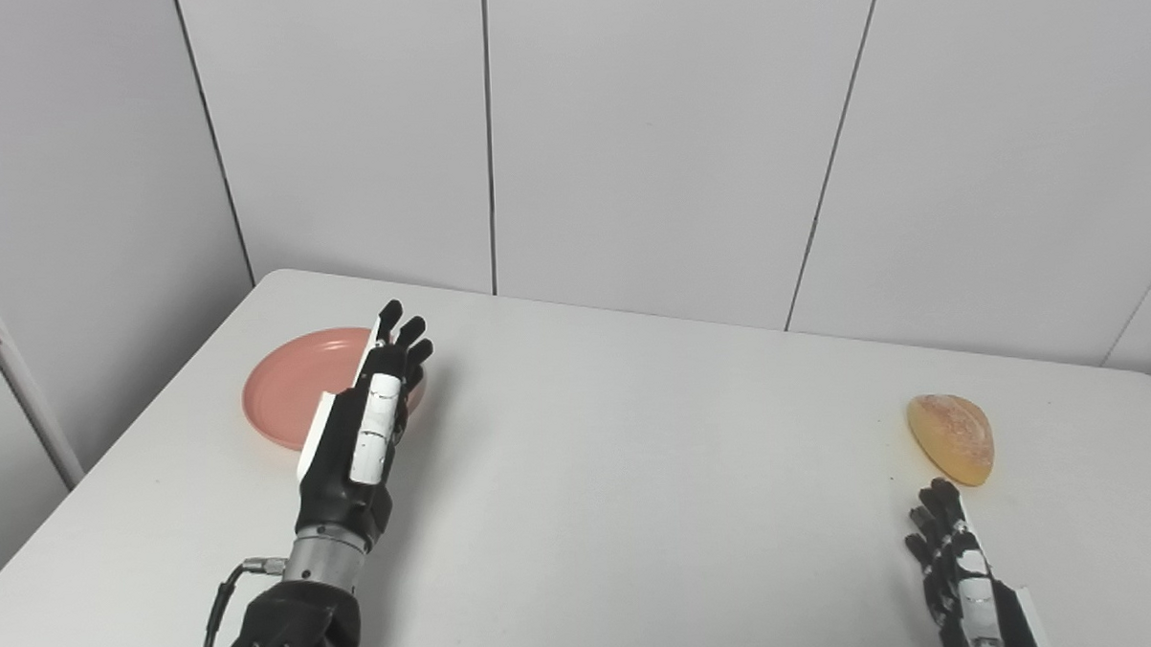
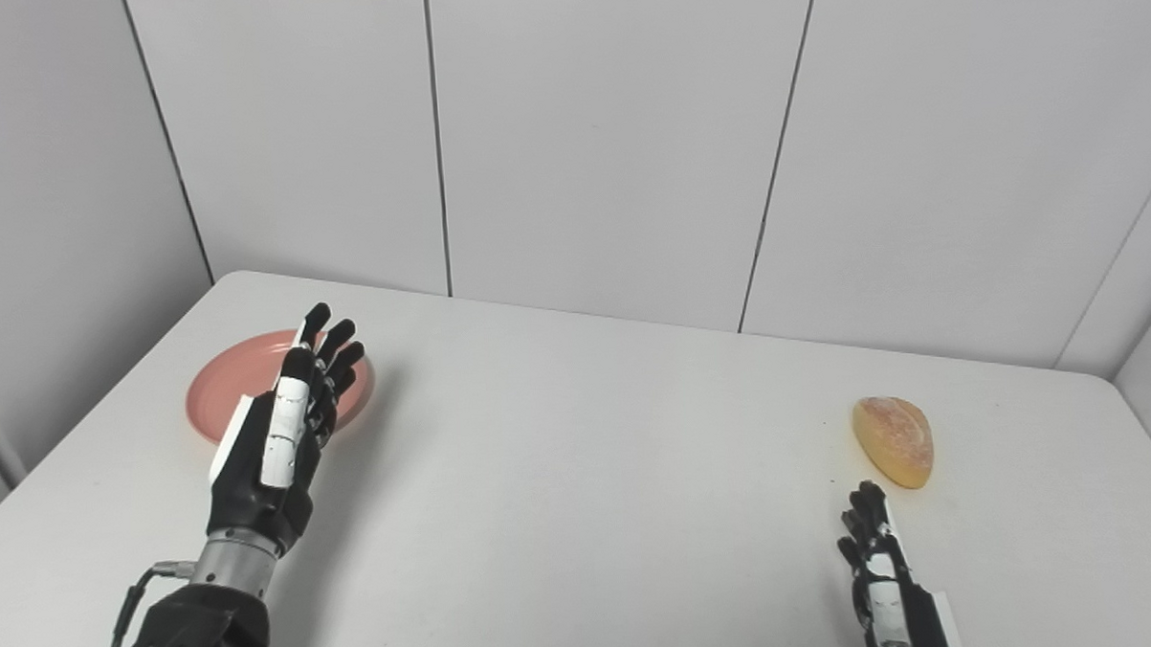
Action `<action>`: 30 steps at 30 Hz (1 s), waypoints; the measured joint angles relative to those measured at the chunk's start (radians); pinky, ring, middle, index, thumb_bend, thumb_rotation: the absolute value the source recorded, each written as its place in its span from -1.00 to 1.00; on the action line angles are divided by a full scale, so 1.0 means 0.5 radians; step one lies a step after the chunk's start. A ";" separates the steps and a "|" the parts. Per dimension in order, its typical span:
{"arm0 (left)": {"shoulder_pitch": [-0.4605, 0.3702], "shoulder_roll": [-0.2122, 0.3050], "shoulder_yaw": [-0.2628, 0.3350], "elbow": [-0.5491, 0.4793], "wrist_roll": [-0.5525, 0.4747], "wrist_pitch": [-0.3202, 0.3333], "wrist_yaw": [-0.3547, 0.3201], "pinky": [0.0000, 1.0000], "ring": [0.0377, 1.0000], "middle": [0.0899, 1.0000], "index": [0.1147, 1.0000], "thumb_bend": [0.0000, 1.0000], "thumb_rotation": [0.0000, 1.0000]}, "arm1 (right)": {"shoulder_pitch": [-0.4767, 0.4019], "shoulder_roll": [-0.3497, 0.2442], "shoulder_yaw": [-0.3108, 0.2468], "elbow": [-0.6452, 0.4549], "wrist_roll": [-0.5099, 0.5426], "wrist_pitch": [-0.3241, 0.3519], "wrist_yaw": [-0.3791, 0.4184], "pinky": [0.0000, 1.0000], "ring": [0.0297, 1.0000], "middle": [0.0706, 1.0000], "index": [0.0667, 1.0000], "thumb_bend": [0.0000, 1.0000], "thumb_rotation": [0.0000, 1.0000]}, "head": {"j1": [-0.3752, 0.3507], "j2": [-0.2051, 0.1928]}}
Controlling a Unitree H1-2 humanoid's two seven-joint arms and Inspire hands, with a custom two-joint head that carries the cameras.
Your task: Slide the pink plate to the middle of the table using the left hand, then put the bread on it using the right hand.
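The left hand (image 1: pixel 364 436) has black fingers (image 1: pixel 406 341), white plates along its back and a white panel on its 9 o'clock edge. Its wrist is a ribbed silver metal collar above a black forearm housing bearing small screws; a thin black cable with a metal connector leaves the collar at 8 o'clock. The right hand (image 1: pixel 962 573) shows matching black fingers with white plates.
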 measured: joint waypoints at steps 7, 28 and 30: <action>-0.156 0.245 0.158 0.185 0.002 -0.036 -0.091 0.91 0.88 0.93 0.98 0.90 0.95 | -0.017 -0.019 -0.001 0.022 0.010 0.013 0.002 1.00 0.97 0.99 0.99 0.58 1.00 | 0.003 -0.012; -0.525 0.698 0.399 0.995 -0.070 -0.416 -0.326 0.88 0.90 0.95 0.99 0.98 0.82 | -0.019 -0.031 -0.001 0.025 0.013 0.047 0.003 0.99 0.95 0.98 0.99 0.60 1.00 | -0.006 0.021; -0.564 0.717 0.408 1.127 -0.086 -0.502 -0.349 0.87 0.89 0.93 0.97 1.00 0.78 | -0.019 -0.032 -0.001 0.025 0.014 0.048 0.003 0.99 0.95 0.98 0.99 0.60 1.00 | -0.006 0.024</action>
